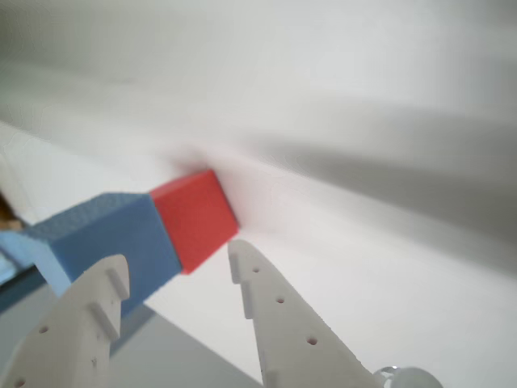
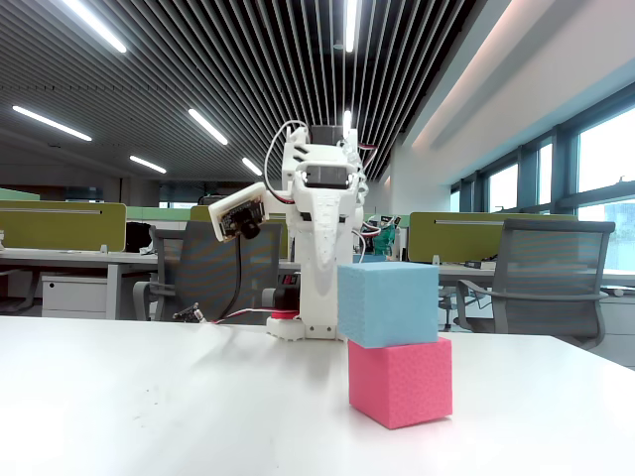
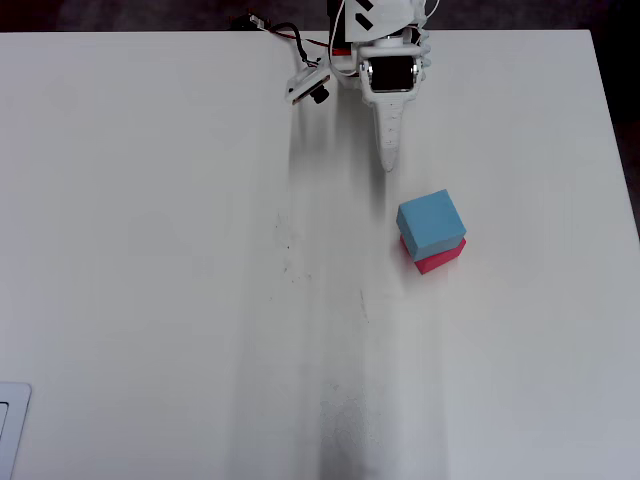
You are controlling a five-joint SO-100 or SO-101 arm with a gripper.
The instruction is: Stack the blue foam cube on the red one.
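Blue cube (image 2: 388, 303) sits atop red cube (image 2: 401, 380), slightly skewed, on white surface (image 2: 149, 416). Gripper (image 1: 179, 271) spread, empty, apart from stack toward arm base. Stacking looks done; step in hand: retreat. Next move: pull clear without nudging stack.

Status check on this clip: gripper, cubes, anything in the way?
Gripper open, empty, clear of the stack. Blue foam cube sits on the red one, slightly offset. Nothing in the way.

I see a sky-blue foam cube (image 2: 389, 303), a pinkish-red cube (image 2: 401, 382), and my white gripper (image 1: 178, 271) over a white table (image 3: 150, 250).
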